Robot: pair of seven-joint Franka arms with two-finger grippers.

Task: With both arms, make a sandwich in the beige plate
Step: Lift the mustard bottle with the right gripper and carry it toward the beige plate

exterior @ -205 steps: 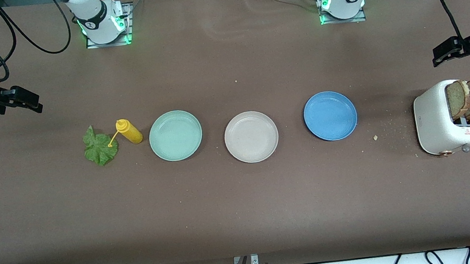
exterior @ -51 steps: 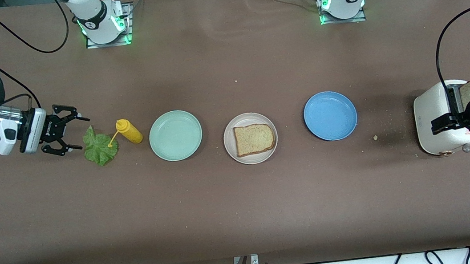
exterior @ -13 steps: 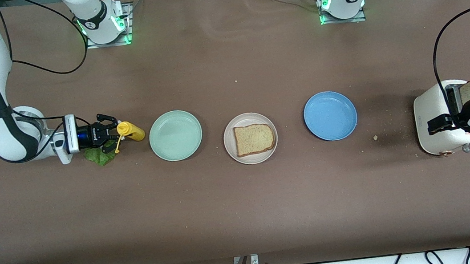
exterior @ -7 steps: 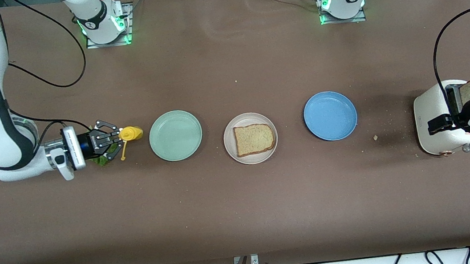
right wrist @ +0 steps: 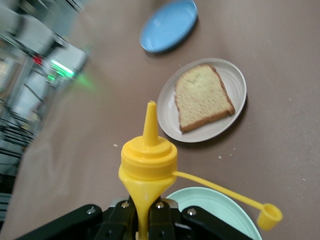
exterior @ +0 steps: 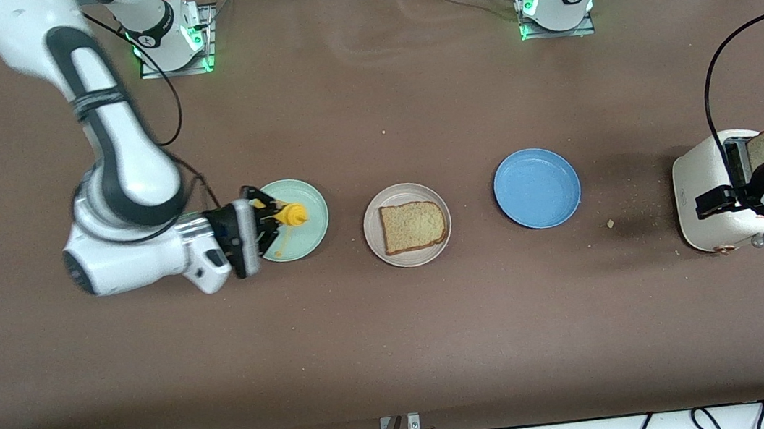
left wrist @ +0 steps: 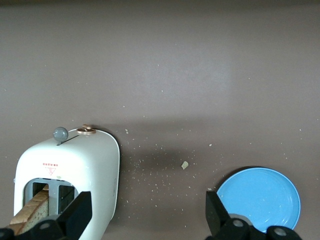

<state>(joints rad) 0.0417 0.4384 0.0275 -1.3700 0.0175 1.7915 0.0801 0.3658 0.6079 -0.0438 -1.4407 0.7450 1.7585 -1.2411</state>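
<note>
Beige plate (exterior: 371, 234): round, shallow, raised rim, upright on the tabletop (exterior: 398, 344) between the mint green plate (exterior: 308, 209) and the blue plate (exterior: 537, 187). One bread slice (exterior: 413, 226) lies flat inside it: speckled brown, darker crust. A second slice (exterior: 762, 152) stands upright in the white toaster (exterior: 712, 203) at the left arm's end.

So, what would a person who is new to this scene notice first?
Probably the yellow squeeze bottle, held by the shut right gripper over the mint green plate. Next, the single bread slice on the beige plate mid-table. The open left gripper waits above the white toaster, with bread in it.
</note>
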